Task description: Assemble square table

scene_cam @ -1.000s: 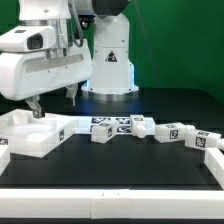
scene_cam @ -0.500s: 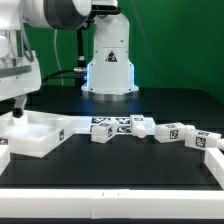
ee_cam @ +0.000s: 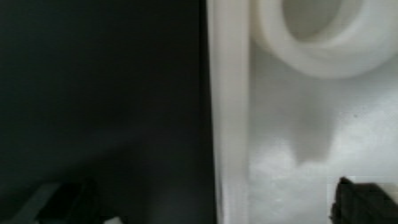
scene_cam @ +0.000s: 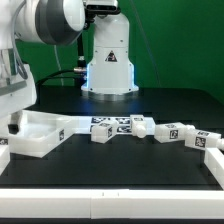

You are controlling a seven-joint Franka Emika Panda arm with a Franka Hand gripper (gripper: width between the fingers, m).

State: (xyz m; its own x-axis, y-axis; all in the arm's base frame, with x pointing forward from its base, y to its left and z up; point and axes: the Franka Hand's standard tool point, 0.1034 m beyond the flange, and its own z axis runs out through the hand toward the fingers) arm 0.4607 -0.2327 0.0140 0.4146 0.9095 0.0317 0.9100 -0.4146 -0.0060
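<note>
Fingers (ee_cam: 365,192) spread apart, gripping nothing, straddling the rim of the square table top (scene_cam: 35,140) at the exterior view's left on the tabletop (scene_cam: 120,165); legs (scene_cam: 140,128) in a row nearby. Risk: shallow pinch on the thin rim, so the top slips or tilts.

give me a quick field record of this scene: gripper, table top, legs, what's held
gripper: open, low at the table top's edge on the exterior view's left
table top: white tray lying flat on the black work surface; in the wrist view its rim runs between the fingertips
legs: loose, lying in a row toward the exterior view's right, none attached to the top
held: nothing
</note>
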